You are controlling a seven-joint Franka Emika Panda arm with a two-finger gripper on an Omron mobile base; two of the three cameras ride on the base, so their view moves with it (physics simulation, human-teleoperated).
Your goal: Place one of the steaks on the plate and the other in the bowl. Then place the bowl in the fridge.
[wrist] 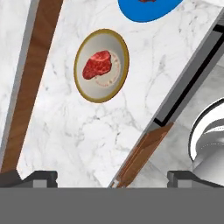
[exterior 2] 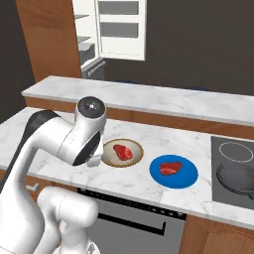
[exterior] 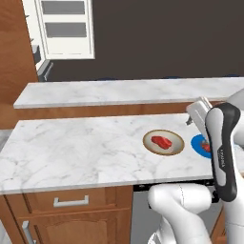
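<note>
The white marble table (exterior 2: 163, 141) carries the bowl (exterior 2: 122, 153) and, just beside it on the right, the blue plate (exterior 2: 173, 171). They do not touch. Further right, a dark cooktop (exterior 2: 233, 168) is set into the table, with a frying pan (exterior 2: 237, 178) on it.

Honestly nothing readable here, just a tiny pale marking on the robot's dark forearm cover (exterior: 221, 154), way too blurry to make out.

Dark frying pan (exterior 2: 238, 179) sits on stovetop (exterior 2: 221, 191).
</note>
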